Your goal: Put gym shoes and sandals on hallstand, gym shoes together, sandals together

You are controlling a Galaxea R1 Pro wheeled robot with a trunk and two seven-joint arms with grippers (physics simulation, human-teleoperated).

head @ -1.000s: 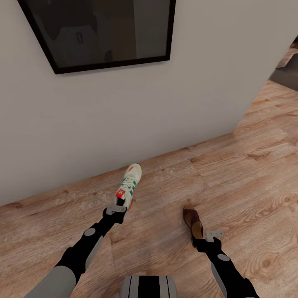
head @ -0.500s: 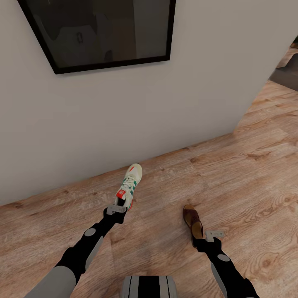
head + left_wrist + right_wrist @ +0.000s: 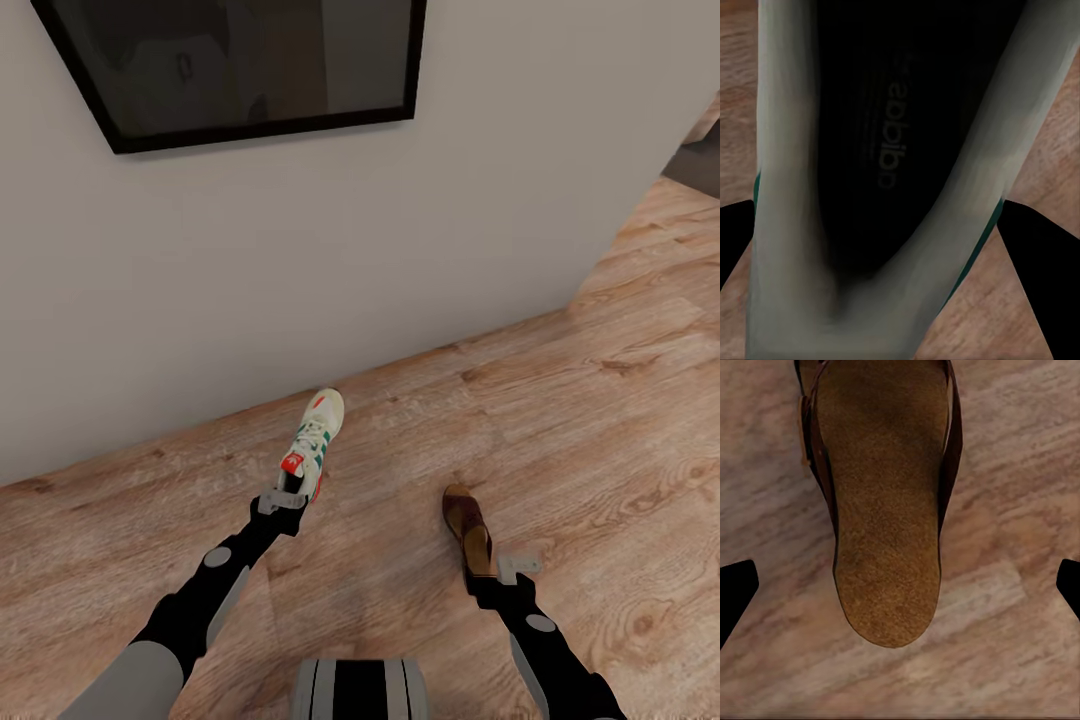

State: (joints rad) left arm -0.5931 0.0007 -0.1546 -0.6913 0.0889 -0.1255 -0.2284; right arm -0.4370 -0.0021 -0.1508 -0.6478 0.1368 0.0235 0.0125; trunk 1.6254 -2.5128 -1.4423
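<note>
While both arms reach forward and down from the bottom edge of the head view, the right gripper (image 3: pixel 490 572) sits nearest, at about five o'clock, at the heel end of a brown sandal (image 3: pixel 467 528). Its fingertips (image 3: pixel 735 585) stand wide apart at either side of the sandal's heel (image 3: pixel 886 510), touching nothing. That sandal lies flat on the wood-grain corridor floor (image 3: pixel 600 430), long axis running toward twelve o'clock, toe away from the robot. Farther out at about seven o'clock, the left gripper (image 3: pixel 285 497) meets the heel of a cream-white gym shoe (image 3: pixel 313 443) with green stripes. Its dark fingertips (image 3: pixel 735 240) flank the heel collar (image 3: pixel 787 225); whether they press it I cannot tell. The shoe's long axis points toward one o'clock, toe nearing the grey wall (image 3: pixel 300 270), where a black-framed picture (image 3: pixel 240 60) hangs.
</note>
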